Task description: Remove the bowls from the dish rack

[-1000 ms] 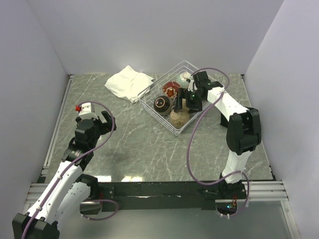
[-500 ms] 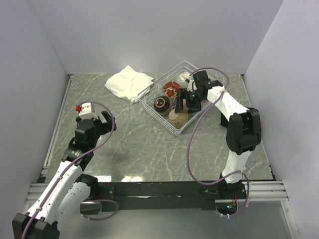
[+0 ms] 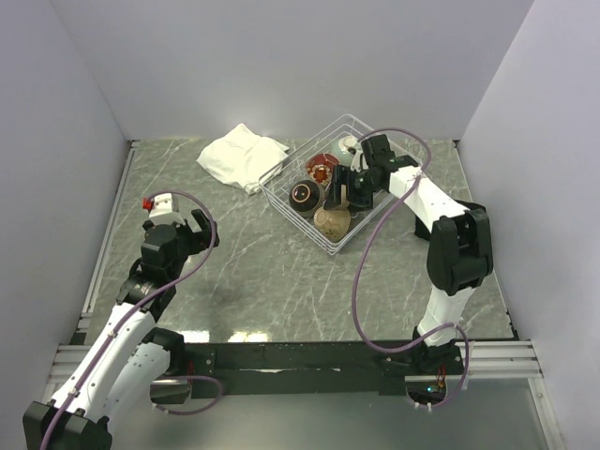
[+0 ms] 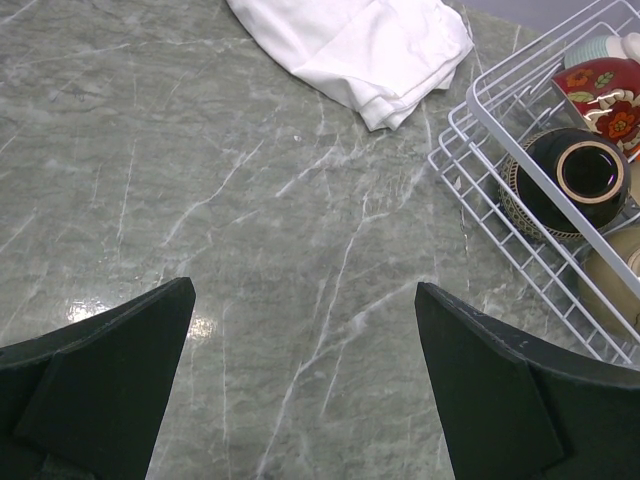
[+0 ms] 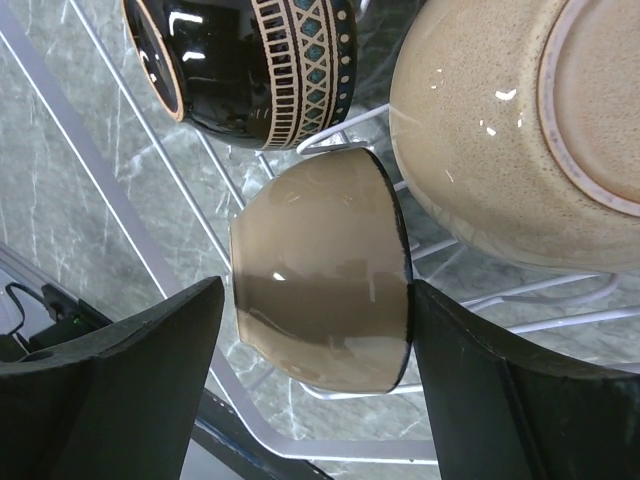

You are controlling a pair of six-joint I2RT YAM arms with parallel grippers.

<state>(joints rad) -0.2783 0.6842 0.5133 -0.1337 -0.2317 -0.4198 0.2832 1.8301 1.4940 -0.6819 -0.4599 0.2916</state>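
The white wire dish rack (image 3: 302, 217) stands at the back right of the table. It holds a black patterned bowl (image 3: 304, 194), a red flowered bowl (image 3: 322, 167), a speckled beige bowl (image 3: 332, 221) and a pale cup (image 3: 349, 145). My right gripper (image 3: 345, 193) is down inside the rack. In the right wrist view a smooth tan bowl (image 5: 320, 270) lies on its side between the open fingers of this gripper (image 5: 318, 300). The right finger touches the bowl's dark rim and the left finger stands just clear. My left gripper (image 3: 192, 232) is open and empty over bare table (image 4: 305, 400).
A folded white cloth (image 3: 244, 157) lies left of the rack and also shows in the left wrist view (image 4: 350, 45). The black patterned bowl (image 5: 250, 60) and the speckled bowl (image 5: 480, 130) crowd the tan bowl. Rack wires (image 5: 340, 450) run under it. Walls enclose the table.
My right gripper has moved a little left, over the bowls. The left arm has not moved.
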